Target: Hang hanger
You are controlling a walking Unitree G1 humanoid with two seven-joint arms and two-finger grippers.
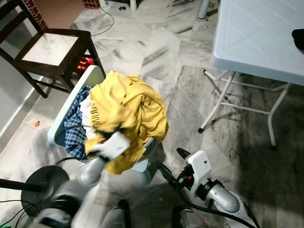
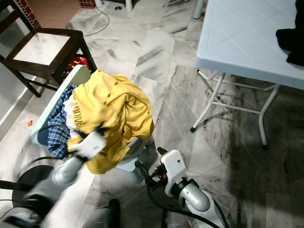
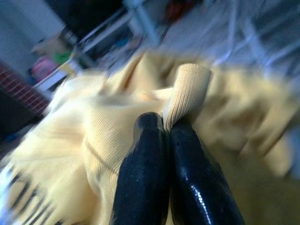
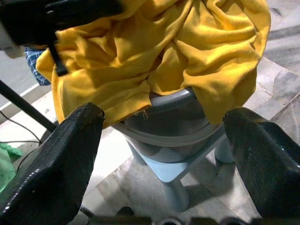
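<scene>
Fingers (image 3: 187, 183) of the left gripper (image 3: 165, 129) are pressed together on a raised fold of the yellow garment (image 1: 130, 107), pinching the cloth between their tips. Seen from the head, this gripper (image 1: 114, 142) sits on the near side of the yellow heap, its silver arm blurred. The garment is piled over a grey tub on a pale blue plastic chair, draping down its near edge, with a blue checked cloth (image 1: 75, 128) bunched just to its left against the chair's pale back (image 1: 90, 76).

Right of the chair and nearer the robot, the right gripper (image 1: 172, 164) hangs above the marble floor (image 1: 190, 104) with its fingers spread wide, holding nothing, pointed toward the chair. A hanger cannot be made out in any view.

Farther left stands a dark wooden chair (image 1: 50, 52). A white folding table (image 1: 259, 33) stands at the far right, with a dark item (image 2: 289, 42) on it.
</scene>
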